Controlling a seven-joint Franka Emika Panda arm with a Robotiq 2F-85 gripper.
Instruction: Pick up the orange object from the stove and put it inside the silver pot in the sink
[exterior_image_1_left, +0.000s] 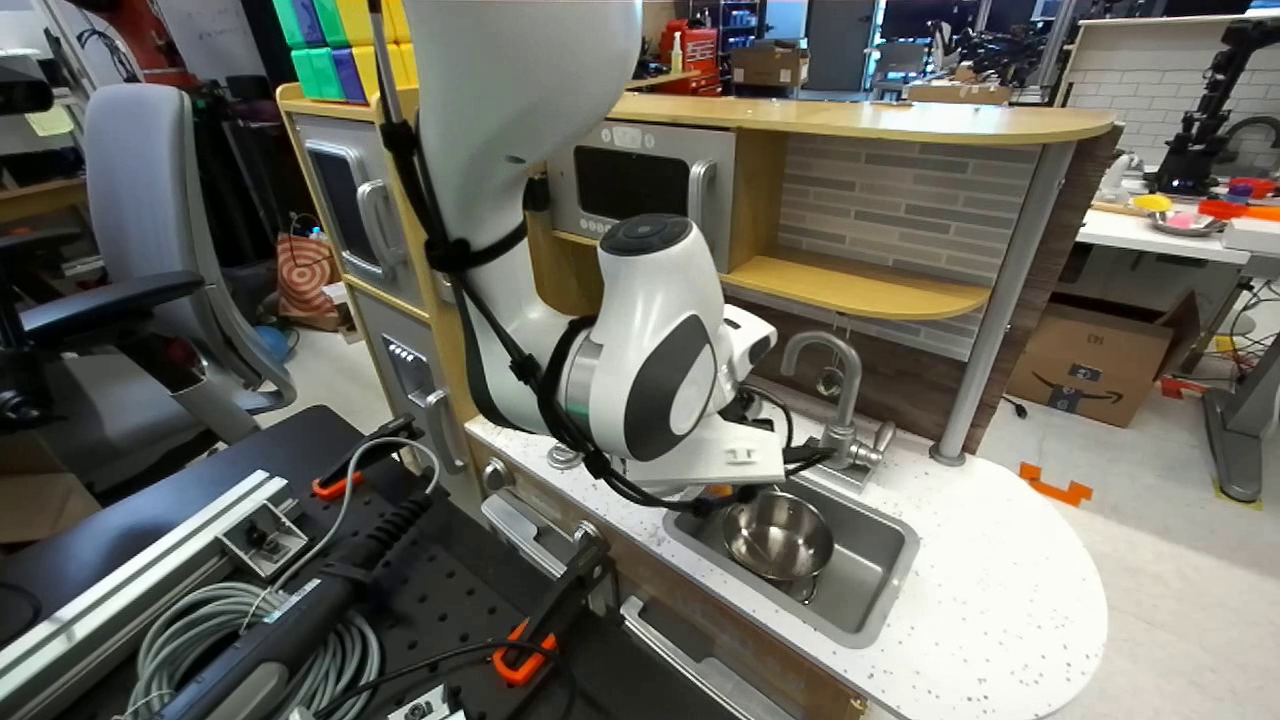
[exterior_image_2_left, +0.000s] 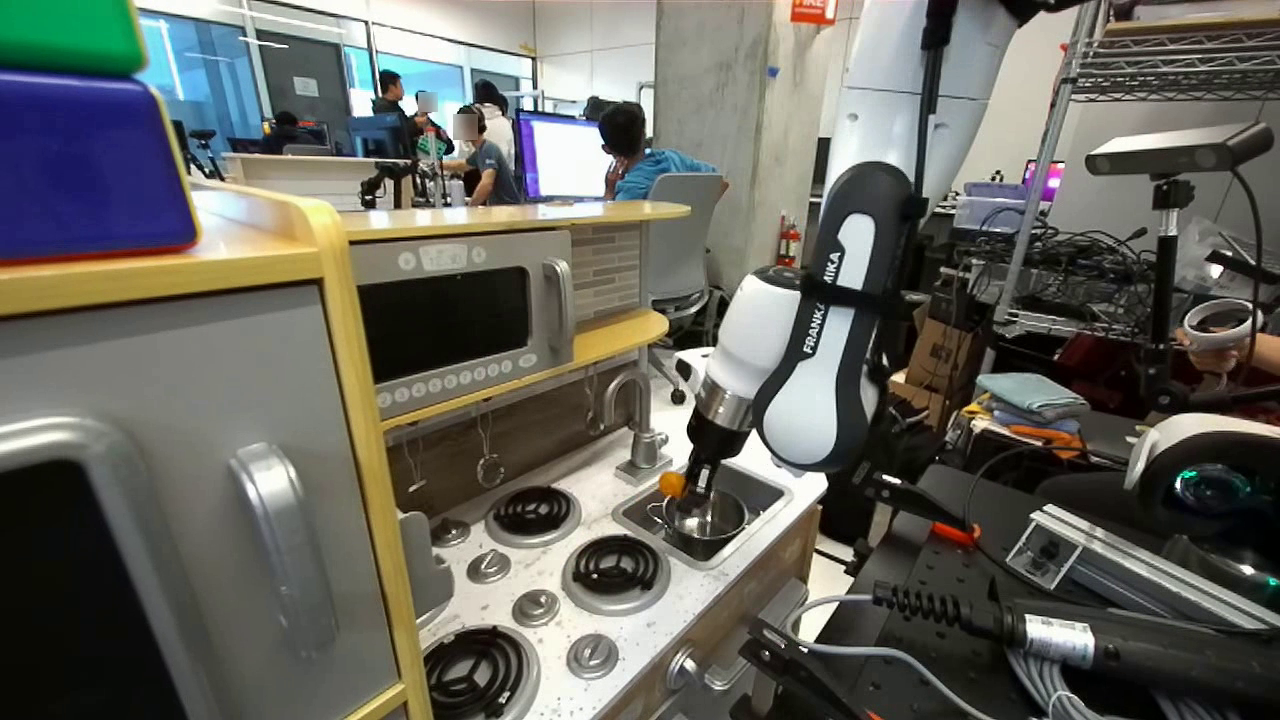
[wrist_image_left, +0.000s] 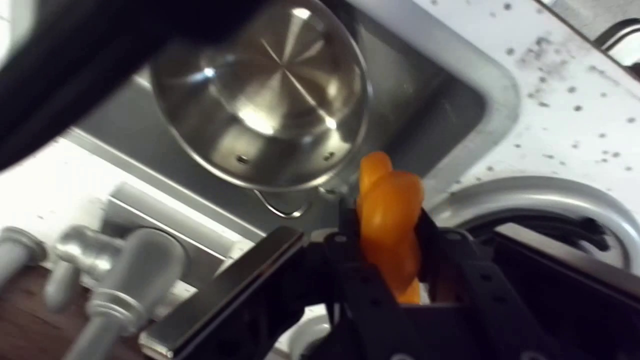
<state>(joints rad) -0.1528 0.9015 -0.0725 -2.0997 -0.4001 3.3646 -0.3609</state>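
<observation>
The gripper (wrist_image_left: 388, 225) has its 2 fingers pressed in on an orange object (wrist_image_left: 390, 205), whose rounded end sticks out past them. In the wrist view it shows outside the rim of the silver pot (wrist_image_left: 285, 150), toward the burner (wrist_image_left: 540, 195); its height I cannot tell. The pot stands in the sink (exterior_image_1_left: 868, 555), mouth up, with room between it and the wall toward the rounded end of the counter (exterior_image_1_left: 1000, 600). The faucet (exterior_image_1_left: 849, 395) rises at the back edge.
</observation>
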